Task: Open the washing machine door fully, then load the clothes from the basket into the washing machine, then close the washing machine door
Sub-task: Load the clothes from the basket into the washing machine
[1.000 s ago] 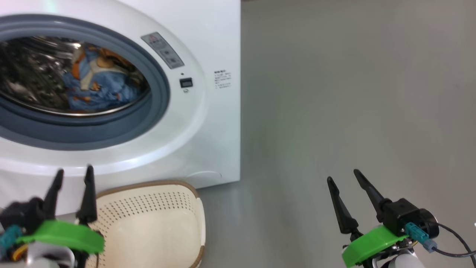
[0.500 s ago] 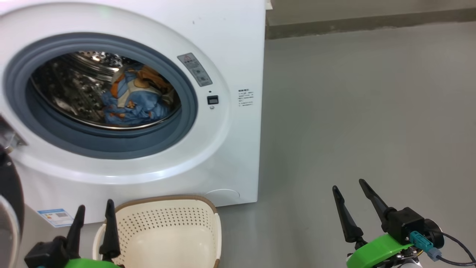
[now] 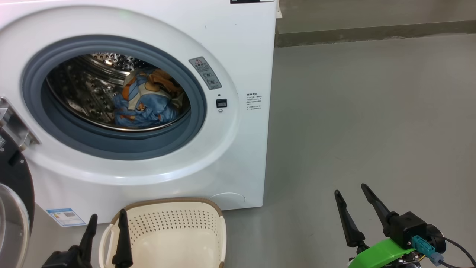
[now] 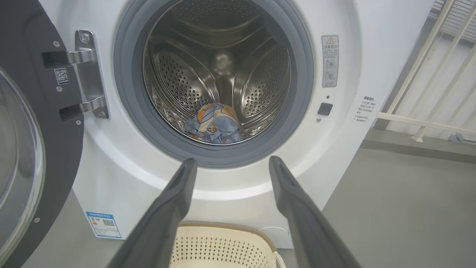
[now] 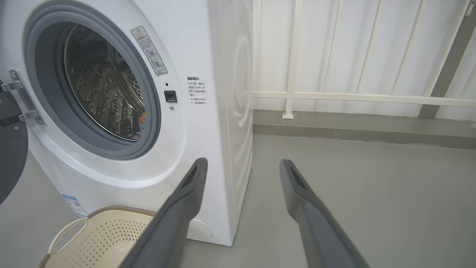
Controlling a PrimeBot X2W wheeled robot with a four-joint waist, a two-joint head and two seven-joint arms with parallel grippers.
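**Clothes in, door next**

The head's view has tipped up. Head view: clothes (image 3: 143,104) lie in the washing machine (image 3: 245,56), the basket (image 3: 167,204) below looks empty, and the left gripper (image 3: 108,214) and right gripper (image 3: 350,188) are spread wide, holding nothing. Left wrist view: the washing machine door (image 4: 37,111) hangs open, leftward. I think 1 gripper must swing it shut next.

Bright, even light — soft shadows, all sharp; wrist cams bowed at edges.

Door (image 3: 18,186) open, clothes (image 3: 143,106) in drum (image 3: 85,89), basket (image 3: 174,227) below.
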